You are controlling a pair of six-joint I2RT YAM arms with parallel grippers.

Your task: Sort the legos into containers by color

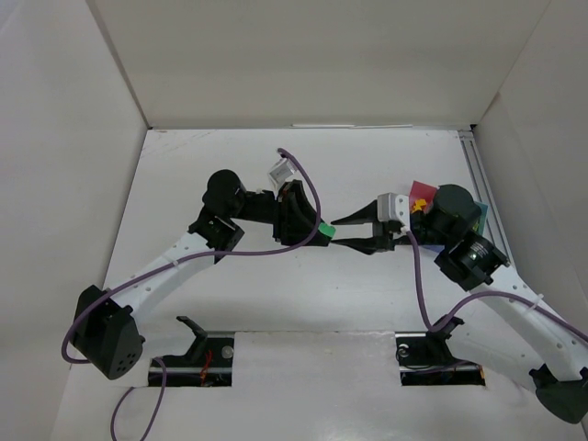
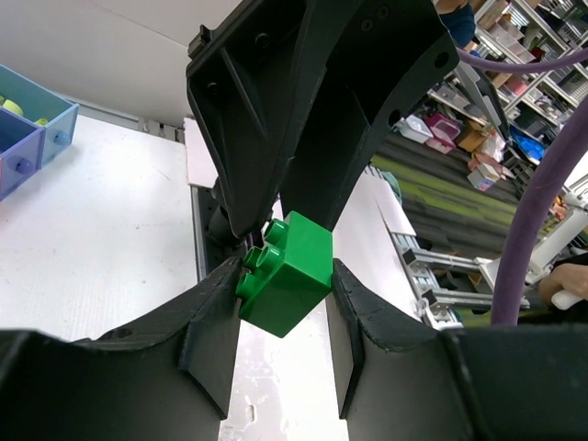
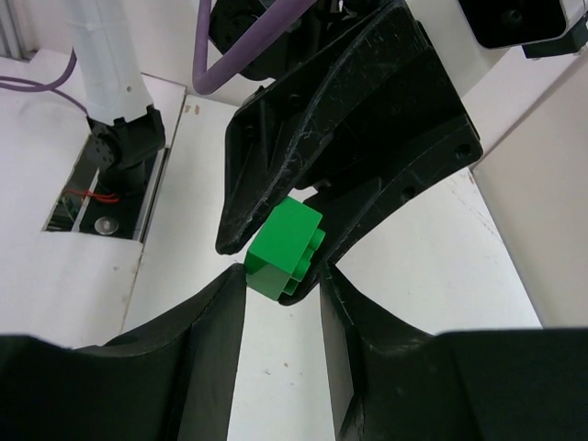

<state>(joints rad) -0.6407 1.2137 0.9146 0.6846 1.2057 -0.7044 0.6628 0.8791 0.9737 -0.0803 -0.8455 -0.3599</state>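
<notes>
Pinching the green lego [image 2: 289, 276] between its two fingers, the left hand [image 2: 285, 308] grips the brick on opposite side faces, with the studs turned toward one finger. The right hand [image 3: 283, 287] meets it tip to tip from the opposite side. Its fingers are spread to about the width of the brick and sit against or just beside its edges; whether they press on it cannot be told. In the top view the brick is near the middle of the desk [image 1: 276, 294], between the two arms and lifted off the surface. The containers stand on the right side of the desk, partly hidden behind the right arm. The pink bin [image 1: 424, 191] shows there, while the left wrist view shows the light blue bin [image 2: 41, 106] joined to the dark blue bin [image 2: 18, 152]. Pale yellow-green pieces [image 2: 11, 107] lie in the light blue bin.
</notes>
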